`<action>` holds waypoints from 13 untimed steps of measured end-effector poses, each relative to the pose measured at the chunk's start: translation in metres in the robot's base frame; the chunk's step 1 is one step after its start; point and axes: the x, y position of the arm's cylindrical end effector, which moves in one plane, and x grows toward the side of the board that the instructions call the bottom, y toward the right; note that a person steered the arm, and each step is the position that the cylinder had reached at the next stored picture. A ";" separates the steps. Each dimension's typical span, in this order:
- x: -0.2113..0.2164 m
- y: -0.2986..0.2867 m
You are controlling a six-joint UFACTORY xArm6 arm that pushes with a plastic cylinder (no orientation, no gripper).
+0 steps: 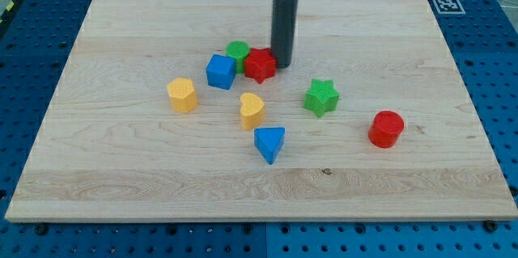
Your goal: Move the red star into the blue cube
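Eight blocks on the wooden worktop [121, 169], placed from the red star [260, 65]: one blue cube [220, 72] just left, one green cylinder [237, 49] touching behind-left, my tip [282, 65] touching its right (no fingers fitted), two yellow blocks [182, 95] [252, 110], one blue wedge [269, 144], one green star [321, 97], and one red cylinder [386, 129] lower down.
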 end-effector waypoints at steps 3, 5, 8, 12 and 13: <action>0.007 0.014; 0.006 -0.001; 0.004 -0.071; 0.056 -0.068; 0.056 -0.086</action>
